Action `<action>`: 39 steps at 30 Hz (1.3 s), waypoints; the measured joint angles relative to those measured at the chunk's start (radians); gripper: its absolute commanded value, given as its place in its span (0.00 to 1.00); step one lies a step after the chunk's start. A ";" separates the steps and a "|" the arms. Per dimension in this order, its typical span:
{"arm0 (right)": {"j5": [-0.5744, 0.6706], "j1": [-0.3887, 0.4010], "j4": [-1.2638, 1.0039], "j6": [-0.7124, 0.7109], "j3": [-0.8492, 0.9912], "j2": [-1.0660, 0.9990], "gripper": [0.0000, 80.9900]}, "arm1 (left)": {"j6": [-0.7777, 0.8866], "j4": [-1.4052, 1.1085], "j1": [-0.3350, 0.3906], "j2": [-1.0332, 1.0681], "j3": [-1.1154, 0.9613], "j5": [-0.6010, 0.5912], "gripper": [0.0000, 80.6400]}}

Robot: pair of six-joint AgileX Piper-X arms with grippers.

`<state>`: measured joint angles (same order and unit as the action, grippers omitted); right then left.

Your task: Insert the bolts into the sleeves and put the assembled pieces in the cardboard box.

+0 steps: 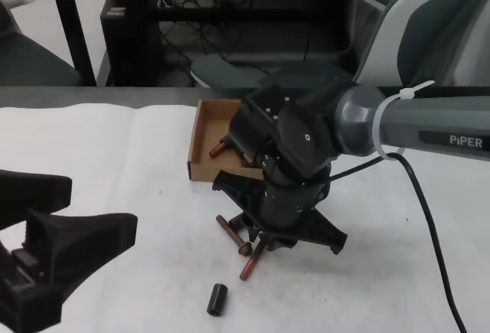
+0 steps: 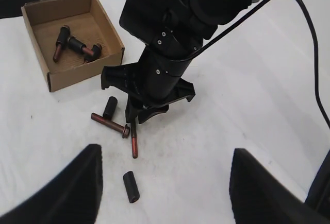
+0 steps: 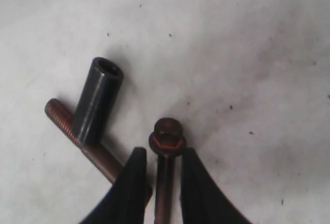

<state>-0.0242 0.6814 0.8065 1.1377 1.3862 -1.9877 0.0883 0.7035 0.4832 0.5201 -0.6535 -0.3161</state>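
The right tool stands point-down near the cardboard box. Its dark, tapered fingers are slightly apart, one on each side of a bolt, with a thin gap on both sides. This bolt lies on the desk outside the box. It is coppery, with a flanged hex head just past the fingertips.

A second threaded bolt lies just beside it, a little nearer the box. A smooth black tubular sleeve rests across that bolt's shank. Another black sleeve lies alone, farther from the box than both bolts.

Inside the box, on its plain brown floor, lie assembled pieces. The right arm's bulky black wrist hangs over the box's near corner and covers part of it in the high view. A black cable trails from that arm.

The left tool is wide apart and holds nothing, well away from the box. The desk wears a white, faintly speckled covering.
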 measured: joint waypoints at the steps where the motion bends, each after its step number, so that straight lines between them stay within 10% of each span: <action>1: 0.000 0.000 -0.002 0.000 0.000 -0.002 0.31 | 0.000 0.000 0.000 0.000 0.000 0.000 0.87; 21: 0.024 0.019 0.010 0.000 0.010 -0.039 0.30 | -0.022 0.000 0.000 0.000 0.000 0.000 0.87; 25: 0.024 0.019 0.018 0.000 0.010 -0.039 0.00 | -0.022 0.000 0.000 0.000 0.000 0.000 0.87; 39: -0.001 0.021 0.023 -0.280 0.006 -0.002 0.01 | -0.022 0.021 0.000 0.000 0.000 0.012 0.87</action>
<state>-0.0254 0.7027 0.8299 0.8581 1.3919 -1.9901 0.0662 0.7245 0.4832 0.5201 -0.6535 -0.3037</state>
